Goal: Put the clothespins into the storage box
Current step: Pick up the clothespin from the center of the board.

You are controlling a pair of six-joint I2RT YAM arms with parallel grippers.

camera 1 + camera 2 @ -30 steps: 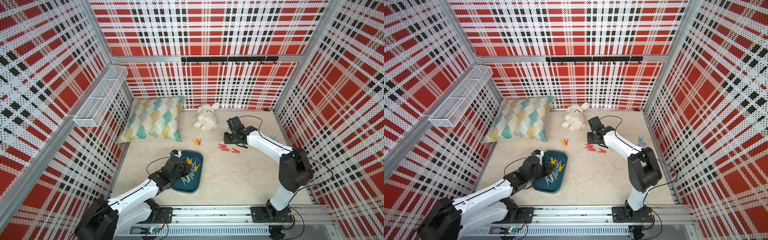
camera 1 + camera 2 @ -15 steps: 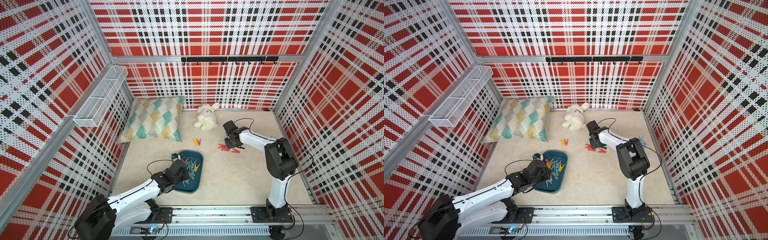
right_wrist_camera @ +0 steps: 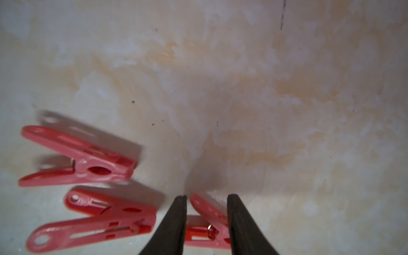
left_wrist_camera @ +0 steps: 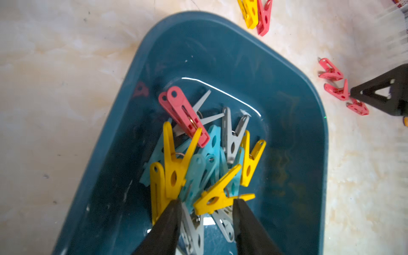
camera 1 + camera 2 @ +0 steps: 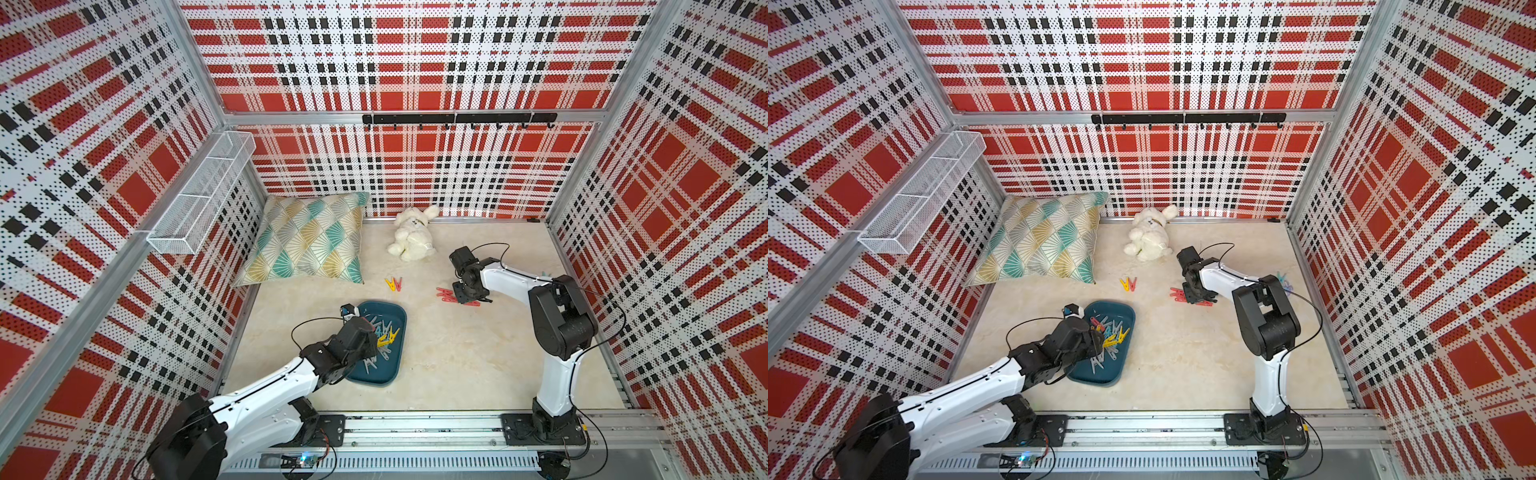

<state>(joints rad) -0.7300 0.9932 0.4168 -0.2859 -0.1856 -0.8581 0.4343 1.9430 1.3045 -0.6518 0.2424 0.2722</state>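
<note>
table (image 5: 457, 365): pale marbled top shared by both arms. the storage box sits near the base of the left arm (image 5: 266, 386), which we judge keeps that arm's trips short.
pillow (image 5: 307, 241), soft toy (image 5: 411, 241): at the back, well apart from the box. we judge they play no part.
storage box (image 5: 384, 311): dark teal, flat on the table. it holds a heap of clothespins (image 4: 212, 154) in yellow, light blue and grey, plus one red. they are piled toward one end, likely all dropped from the same spot.
left gripper (image 4: 207, 200): low over the heap inside the box, jaws parted to a middling gap. a yellow clothespin (image 4: 212, 198) lies at the tips and looks loose, not pinched. we read this as a drop-off.
right gripper (image 3: 206, 196): down at the table, jaws narrow, one on each side of a red clothespin (image 3: 207, 209). we cannot tell whether they pinch it yet. straddling it this way suits a squeeze and lift.
two more red clothespins (image 3: 123, 163): on the table just beside that one, clear of the jaws.
yellow and red pair (image 5: 393, 284): side by side between box and soft toy, not yet fetched.
hidden, box: the left arm covers part of its left side in both top views, and the left wrist view cuts off its near end.
hidden, heap: lower layers overlap, so we made no count.
hidden, straddled clothespin: its ends are partly hidden by the fingers in the right wrist view.
hidden, blue clothespins (image 5: 1282, 280): by the right wall behind the right arm (image 5: 1266, 324), too small to count.
</note>
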